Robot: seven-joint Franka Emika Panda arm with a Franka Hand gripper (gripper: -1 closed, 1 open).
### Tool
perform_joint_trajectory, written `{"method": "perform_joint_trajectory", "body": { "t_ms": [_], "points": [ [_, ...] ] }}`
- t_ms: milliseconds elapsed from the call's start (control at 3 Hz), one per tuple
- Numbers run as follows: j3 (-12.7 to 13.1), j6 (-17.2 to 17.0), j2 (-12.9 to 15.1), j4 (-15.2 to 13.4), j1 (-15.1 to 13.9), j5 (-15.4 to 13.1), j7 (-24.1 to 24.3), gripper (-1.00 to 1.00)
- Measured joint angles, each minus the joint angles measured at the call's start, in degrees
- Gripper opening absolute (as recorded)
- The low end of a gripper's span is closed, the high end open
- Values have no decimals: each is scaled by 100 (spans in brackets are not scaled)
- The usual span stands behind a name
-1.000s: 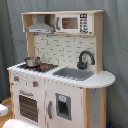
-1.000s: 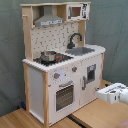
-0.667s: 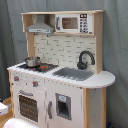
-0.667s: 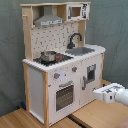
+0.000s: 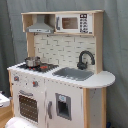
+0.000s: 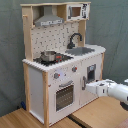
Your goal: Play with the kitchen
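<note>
A wooden floor (image 6: 100, 112) and grey curtain (image 6: 112, 25) are noted around the kitchen (image 6: 62, 60), standing upright. Beside its oven door (image 6: 64, 95), the gripper (image 6: 89, 88) is seen; its opening cannot be told.

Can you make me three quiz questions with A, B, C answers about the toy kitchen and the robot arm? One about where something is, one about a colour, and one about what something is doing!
1. Where is the pot?
A. in the sink
B. on the stove
C. on the floor

2. What colour is the faucet?
A. black
B. red
C. yellow

3. What about the oven door?
A. taken off
B. wide open
C. shut

Answers:
1 B: in both exterior views the pot stands on the stove, beside the sink.
2 A: the faucet curves up black over the sink.
3 C: the door lies flat against the kitchen, and the robot arm is off to the second exterior view's right.
</note>
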Motion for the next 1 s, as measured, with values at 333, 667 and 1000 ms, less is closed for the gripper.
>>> {"method": "perform_joint_trajectory", "body": {
  "t_ms": [333,667,1000],
  "points": [
    [-464,194,-14,131,-227,-180,-10,100],
    [-955,277,-14,279,-437,-242,-158,100],
    [-1214,579,-11,342,-847,-243,-231,100]
  ]
}}
